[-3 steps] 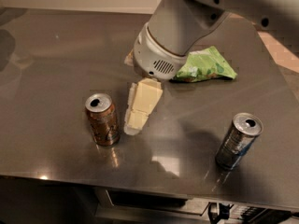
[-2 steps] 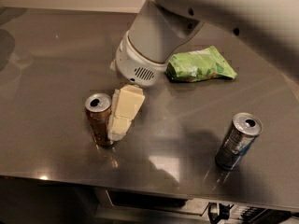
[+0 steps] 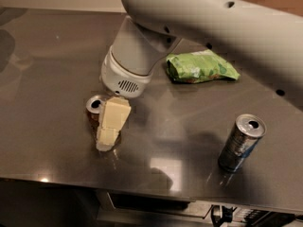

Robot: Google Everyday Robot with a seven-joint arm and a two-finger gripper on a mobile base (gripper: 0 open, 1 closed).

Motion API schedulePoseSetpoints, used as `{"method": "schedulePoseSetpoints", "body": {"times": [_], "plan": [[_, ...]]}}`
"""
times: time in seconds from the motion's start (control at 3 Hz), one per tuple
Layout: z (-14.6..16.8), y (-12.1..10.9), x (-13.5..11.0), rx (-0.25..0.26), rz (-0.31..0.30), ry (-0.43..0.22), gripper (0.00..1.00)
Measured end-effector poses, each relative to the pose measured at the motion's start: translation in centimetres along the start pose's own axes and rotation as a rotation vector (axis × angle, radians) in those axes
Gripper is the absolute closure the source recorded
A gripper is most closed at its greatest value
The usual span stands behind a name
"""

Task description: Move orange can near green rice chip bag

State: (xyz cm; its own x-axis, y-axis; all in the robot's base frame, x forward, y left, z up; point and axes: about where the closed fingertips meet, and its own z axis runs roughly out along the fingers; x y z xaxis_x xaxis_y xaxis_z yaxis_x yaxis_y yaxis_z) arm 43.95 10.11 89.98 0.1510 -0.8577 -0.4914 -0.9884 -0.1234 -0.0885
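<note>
The tool (image 3: pixel 110 129) is seen low over the tabletop (image 3: pixel 47 79), hung from the wrist of the pale arm (image 3: pixel 189 13) that crosses the view from the upper right. Whether the tool is apart, together or clamped on anything cannot be told. The orange can (image 3: pixel 96 103) is found directly behind the tool, upright. Only its silver top and a sliver of its brown side are shown, and the rest is covered by the tool's cream body. The bag (image 3: pixel 201 67) is laid flat well apart from the tool, farther back and toward the picture's right, partly shaded by the arm. A silver can (image 3: pixel 241 143) is stood upright well apart from the tool on the picture's right, nearer the tabletop's front edge.
</note>
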Motion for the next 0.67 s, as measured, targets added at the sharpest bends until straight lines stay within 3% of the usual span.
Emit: {"method": "schedulePoseSetpoints", "body": {"times": [0.67], "plan": [[0.32,-0.04,-0.08,0.004,-0.001,0.009,0.40]]}}
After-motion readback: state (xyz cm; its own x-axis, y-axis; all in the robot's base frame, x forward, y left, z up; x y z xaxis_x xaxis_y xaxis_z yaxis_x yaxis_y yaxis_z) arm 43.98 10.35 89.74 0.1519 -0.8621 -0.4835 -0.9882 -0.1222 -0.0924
